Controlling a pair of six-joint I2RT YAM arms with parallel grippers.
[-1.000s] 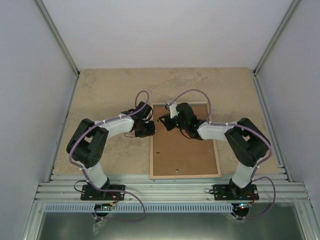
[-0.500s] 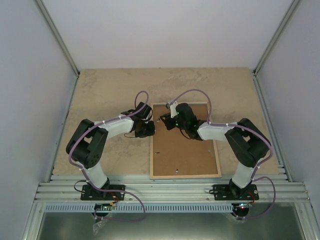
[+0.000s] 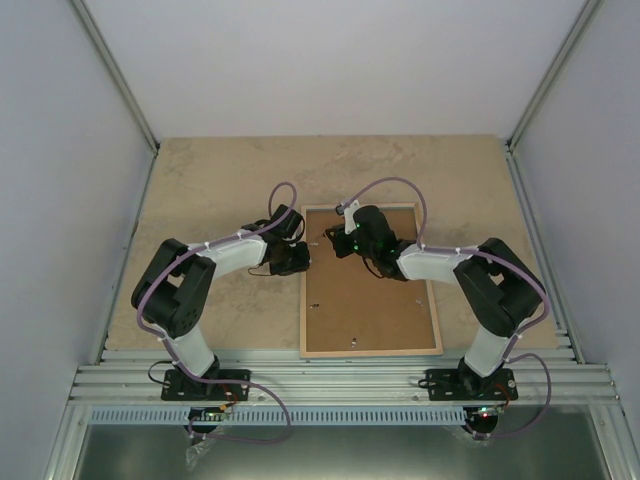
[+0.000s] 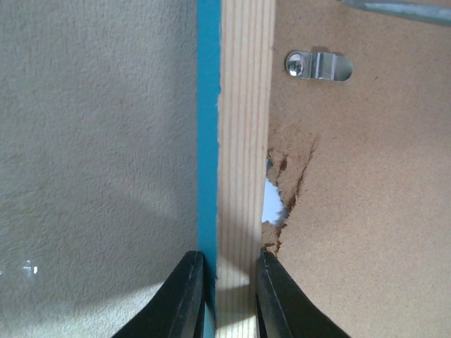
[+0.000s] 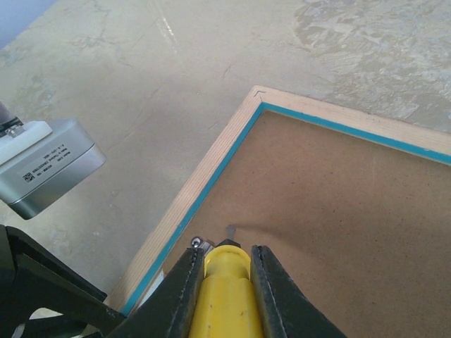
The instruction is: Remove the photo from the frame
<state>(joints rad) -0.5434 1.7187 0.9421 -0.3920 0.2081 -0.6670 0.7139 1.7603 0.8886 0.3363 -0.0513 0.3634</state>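
Two grips: my left fingers (image 4: 187, 299) pinch the frame (image 4: 243, 105) by its rim, right fingers (image 5: 178, 296) clench a yellow tool (image 5: 225, 296); I'd swivel the clip (image 4: 320, 65) (just inside that rim) gently off the backing board (image 5: 338, 211).

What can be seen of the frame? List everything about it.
The frame lies face down and flat on the table, a large thin rectangle. Its rim is light wood with a turquoise edge; a brown backing board fills it, held by a metal clip and chipped beside the left rail, white showing through. The left pincer is shut on that rail. The right pincer holds a yellow tool with its tip at the board near the far-left corner.
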